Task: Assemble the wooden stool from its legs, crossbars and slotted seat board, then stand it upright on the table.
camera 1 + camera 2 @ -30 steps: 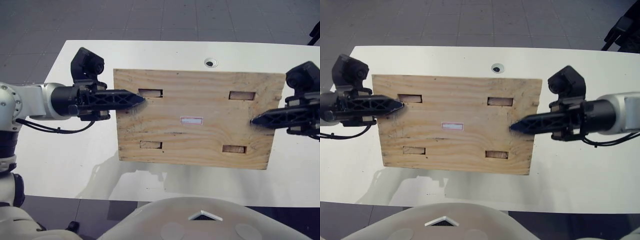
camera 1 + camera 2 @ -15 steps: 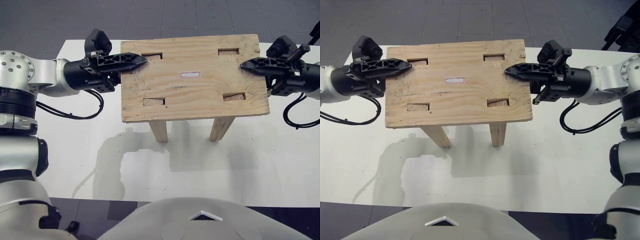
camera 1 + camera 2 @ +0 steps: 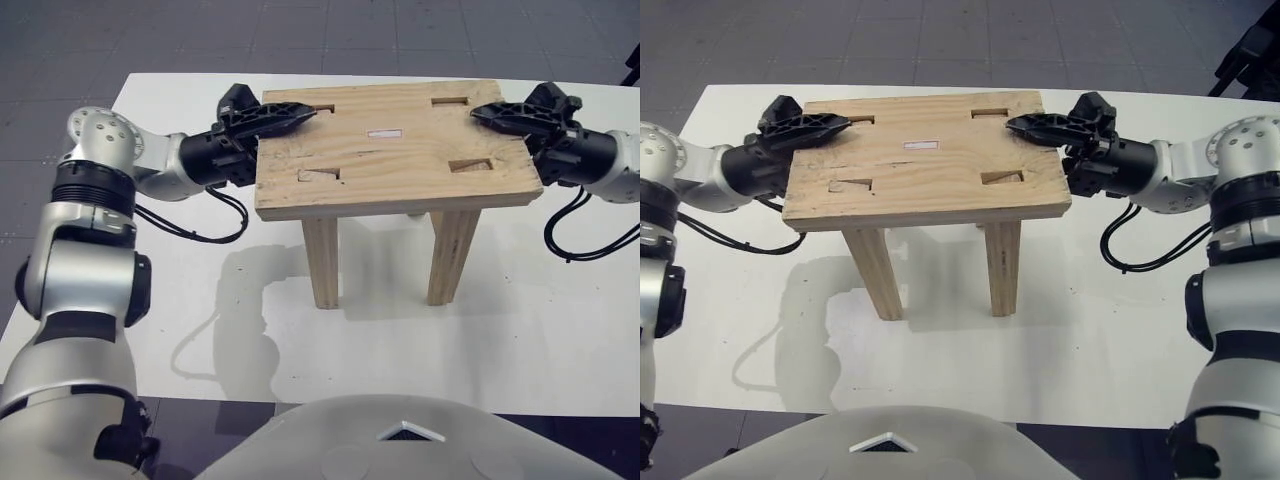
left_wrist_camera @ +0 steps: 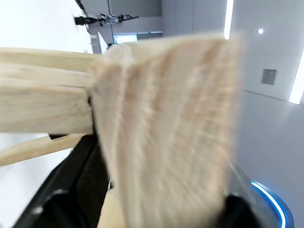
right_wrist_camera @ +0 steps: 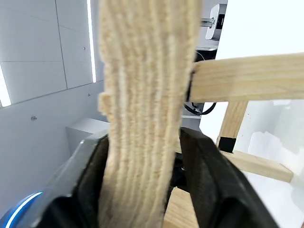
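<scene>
The assembled wooden stool stands legs-down over the white table (image 3: 540, 320). Its slotted seat board (image 3: 395, 150) is level and on top, with two front legs (image 3: 321, 262) (image 3: 450, 255) showing beneath. I cannot tell whether the feet touch the table. My left gripper (image 3: 285, 115) is around the board's left edge, one finger on top and one underneath. My right gripper (image 3: 495, 115) is around the right edge the same way. In the wrist views the board's edge (image 4: 166, 133) (image 5: 142, 118) sits between dark fingers (image 5: 209, 185), with crossbars (image 4: 42, 99) beyond.
The table has bare room in front of the stool and to both sides. Black cables (image 3: 190, 225) (image 3: 575, 235) loop from each wrist back to its arm. Dark tiled floor (image 3: 300, 35) lies beyond the table's far edge.
The stool, held by both grippers, has moved away from me over the table, at nearly the same height. Its legs now show below the seat.
</scene>
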Motion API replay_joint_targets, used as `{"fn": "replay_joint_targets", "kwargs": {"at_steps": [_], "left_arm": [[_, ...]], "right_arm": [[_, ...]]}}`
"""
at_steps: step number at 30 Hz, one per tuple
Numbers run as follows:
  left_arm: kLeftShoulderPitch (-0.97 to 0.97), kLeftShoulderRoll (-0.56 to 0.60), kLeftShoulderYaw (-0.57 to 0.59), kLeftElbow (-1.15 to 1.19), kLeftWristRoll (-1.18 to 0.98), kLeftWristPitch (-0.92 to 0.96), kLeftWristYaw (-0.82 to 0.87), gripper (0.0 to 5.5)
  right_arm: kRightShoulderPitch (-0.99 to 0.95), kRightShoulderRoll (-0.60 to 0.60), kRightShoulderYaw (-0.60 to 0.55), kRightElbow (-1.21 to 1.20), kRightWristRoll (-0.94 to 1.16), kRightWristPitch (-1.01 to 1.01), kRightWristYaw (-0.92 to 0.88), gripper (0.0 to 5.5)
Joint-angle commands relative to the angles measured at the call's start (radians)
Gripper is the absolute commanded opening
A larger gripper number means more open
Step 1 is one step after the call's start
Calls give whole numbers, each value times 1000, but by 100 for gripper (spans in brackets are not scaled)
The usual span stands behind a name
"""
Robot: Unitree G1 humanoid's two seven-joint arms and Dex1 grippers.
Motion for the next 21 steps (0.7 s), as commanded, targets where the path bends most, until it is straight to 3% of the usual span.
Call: {"fn": "replay_joint_targets", "kwargs": {"at_steps": [1, 6, 12, 21], "left_arm": [[32, 15, -4, -27, 101, 4, -52, 306], [64, 54, 8, -68, 163, 3, -145, 410], [44, 108, 39, -81, 256, 3, -244, 498], [20, 212, 124, -74, 456, -97, -455, 516]], "right_arm": [[41, 14, 42, -12, -105, 0, -22, 315], [53, -25, 32, -25, -151, 0, 28, 441], [43, -87, 4, -32, -203, 0, 100, 547], [-6, -189, -113, -65, -304, 0, 202, 550]]}}
